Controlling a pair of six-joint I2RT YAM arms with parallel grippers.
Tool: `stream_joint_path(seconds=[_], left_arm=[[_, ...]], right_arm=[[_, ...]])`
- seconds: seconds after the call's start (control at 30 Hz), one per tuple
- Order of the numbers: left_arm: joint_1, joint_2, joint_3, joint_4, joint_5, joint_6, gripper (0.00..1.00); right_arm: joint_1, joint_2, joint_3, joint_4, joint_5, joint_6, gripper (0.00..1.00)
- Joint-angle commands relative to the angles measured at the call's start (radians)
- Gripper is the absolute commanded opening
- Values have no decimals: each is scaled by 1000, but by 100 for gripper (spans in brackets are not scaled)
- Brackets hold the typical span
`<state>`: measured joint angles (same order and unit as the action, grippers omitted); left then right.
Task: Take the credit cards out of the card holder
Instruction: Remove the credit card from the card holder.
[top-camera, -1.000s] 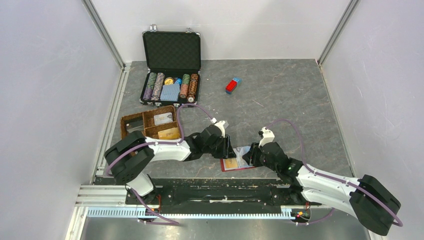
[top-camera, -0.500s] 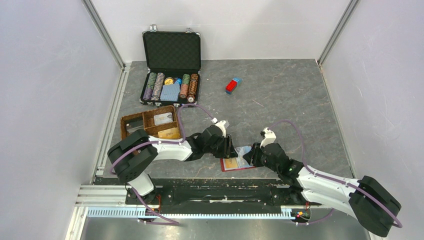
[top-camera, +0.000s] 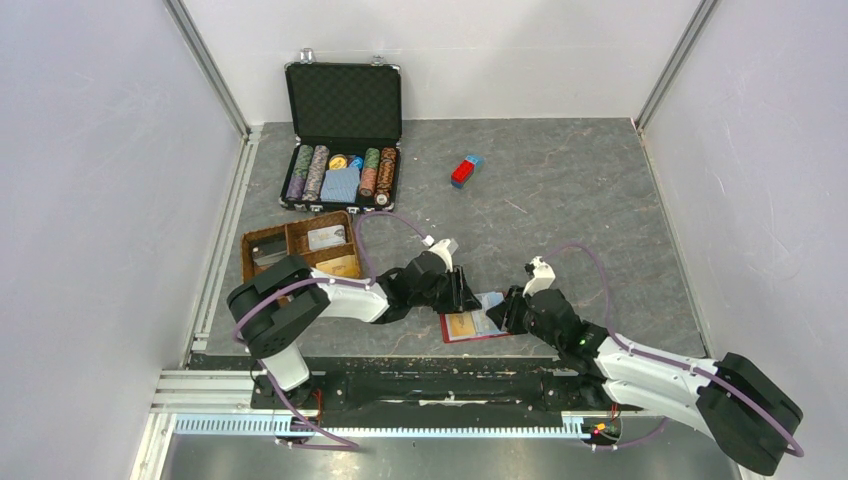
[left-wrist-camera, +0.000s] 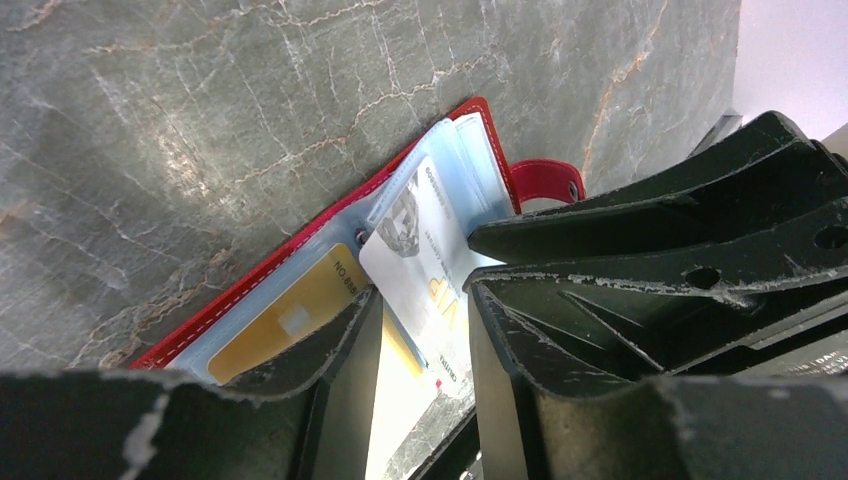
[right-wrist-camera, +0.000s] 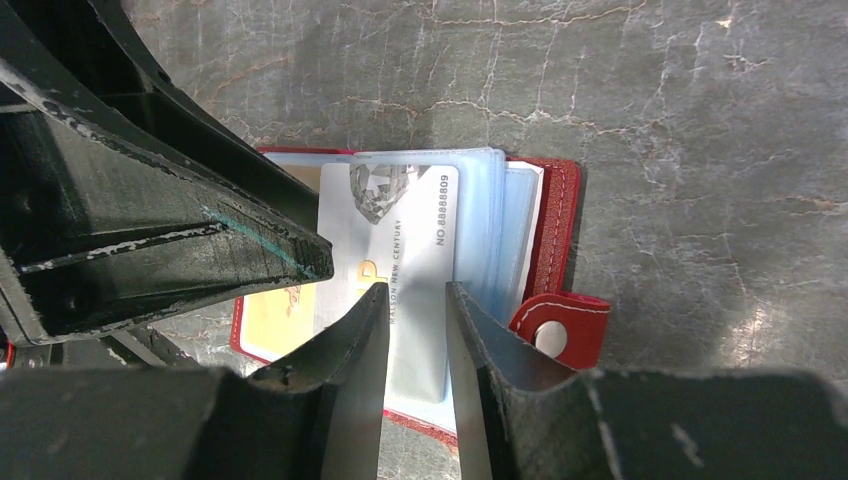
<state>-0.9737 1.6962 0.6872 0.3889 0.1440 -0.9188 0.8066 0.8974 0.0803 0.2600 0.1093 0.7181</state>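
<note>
An open black case (top-camera: 343, 100) is set on the grey table (top-camera: 580, 200) with its lid raised. Rows of poker chips (top-camera: 310, 172) and a blue deck (top-camera: 340, 185) are held inside the case. A wooden tray (top-camera: 296, 222) is placed just in front of the case. A red-and-blue block (top-camera: 465, 170) is laid to the case's right, apart from it.

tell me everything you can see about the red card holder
The card holder is a dark red, leather-like wallet with pale stitching, lying open and flat on the grey stone-look table near its front edge. A snap tab with a metal stud sticks out of one side. Its clear sleeves fan out; one holds a yellow card, and a white card shows uppermost. The left fingers and right fingers reach over it; contact is unclear.
</note>
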Motion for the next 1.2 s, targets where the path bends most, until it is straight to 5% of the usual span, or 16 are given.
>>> stream_joint_path(seconds=[0.0,0.57,0.7,0.83,1.17], left_arm=[[-6,11,-28,140,30,-82,42],[-5,62,-54,308,67,-177,23],[-5,58,-65,313,54,-189,12],[-4,12,-80,254,18,-161,2],[31,-97,-94,75,1,-83,2]], right_arm=[[-3,16,-54,-72,-8,15,30],[-10,-21,-72,-62,2,-6,29],[-13,-12,-71,-63,3,-17,28],[-24,2,-71,-62,13,-27,27],[-50,41,-60,-58,19,-49,26]])
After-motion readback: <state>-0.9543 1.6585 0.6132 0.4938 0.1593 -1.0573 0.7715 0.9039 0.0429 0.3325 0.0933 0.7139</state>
